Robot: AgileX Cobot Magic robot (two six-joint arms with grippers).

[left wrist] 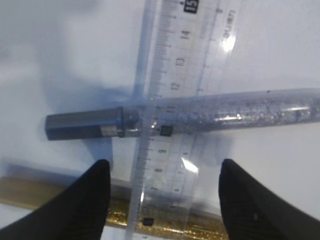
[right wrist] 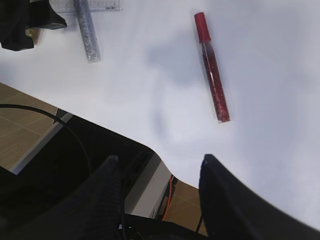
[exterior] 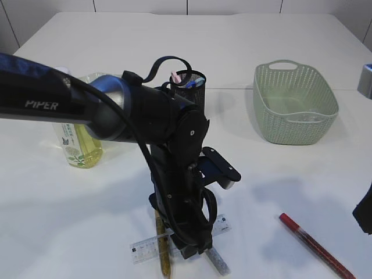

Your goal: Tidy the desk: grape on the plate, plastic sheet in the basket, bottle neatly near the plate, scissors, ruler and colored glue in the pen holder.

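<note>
A clear ruler (left wrist: 175, 100) lies across a silver glitter glue pen (left wrist: 215, 116) and a gold one (left wrist: 45, 196). My left gripper (left wrist: 165, 165) is open and hangs low over the ruler, one finger on each side and neither touching it. The exterior view shows the same ruler (exterior: 145, 249), the gold glue (exterior: 164, 258) and the silver glue (exterior: 220, 263) under the left gripper (exterior: 189, 247). A red glue pen (right wrist: 212, 70) lies alone on the table at the right (exterior: 317, 247). My right gripper (right wrist: 157, 162) is open and empty above the table's front edge. The pen holder (exterior: 195, 87) holds pink and blue items. The bottle (exterior: 78, 142) stands at the left. Grape and plate are hidden.
A pale green basket (exterior: 293, 104) stands at the back right. The left arm (exterior: 116, 107) blocks much of the middle and left of the exterior view. Cables and the floor show beyond the table's front edge (right wrist: 150, 150).
</note>
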